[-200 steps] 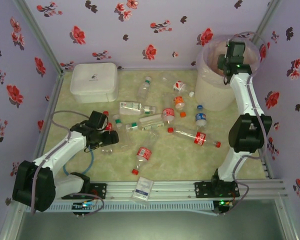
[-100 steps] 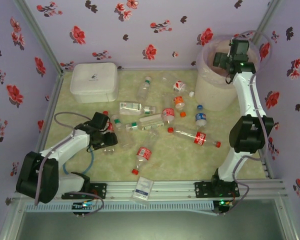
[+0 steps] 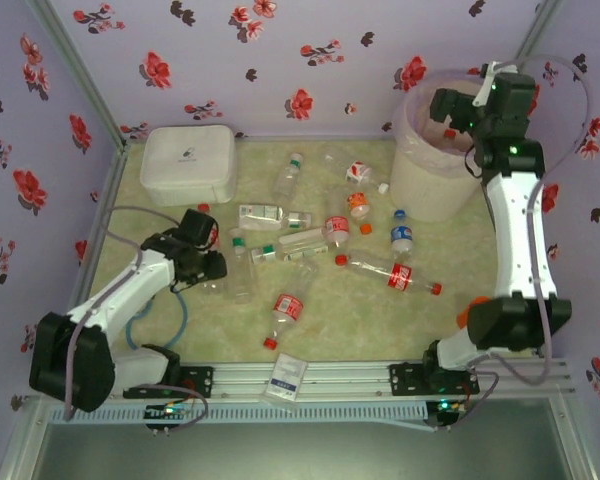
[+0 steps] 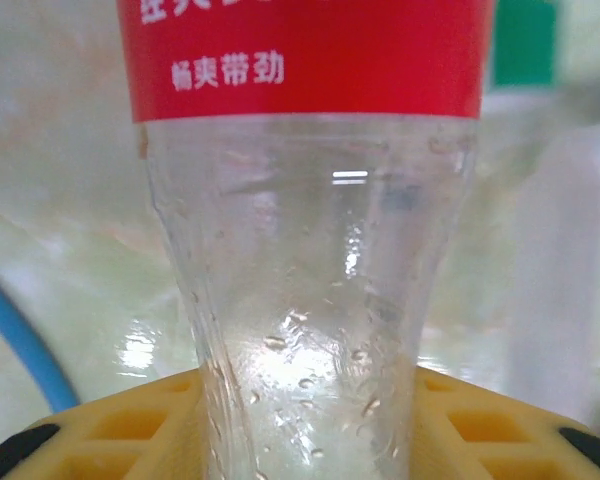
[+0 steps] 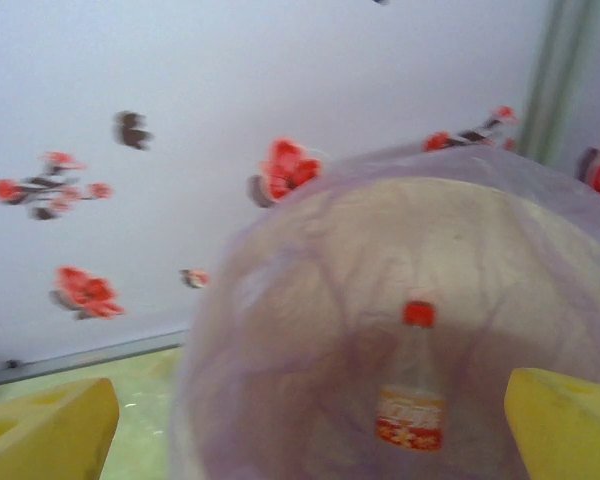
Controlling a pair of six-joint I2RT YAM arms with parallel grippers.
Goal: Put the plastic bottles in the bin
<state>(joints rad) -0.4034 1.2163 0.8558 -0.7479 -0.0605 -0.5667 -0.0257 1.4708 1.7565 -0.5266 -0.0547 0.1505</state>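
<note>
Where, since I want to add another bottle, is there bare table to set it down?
Barest is the table at near right, between the long red-labelled bottle and the front rail. A smaller patch lies beside the lone red-capped bottle. The middle is crowded with bottles.

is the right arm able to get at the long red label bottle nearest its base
Probably yes: the red-label bottle lies on bare mat on that arm's side with nothing on it, and the right pincer is open and empty above the bin.
</note>
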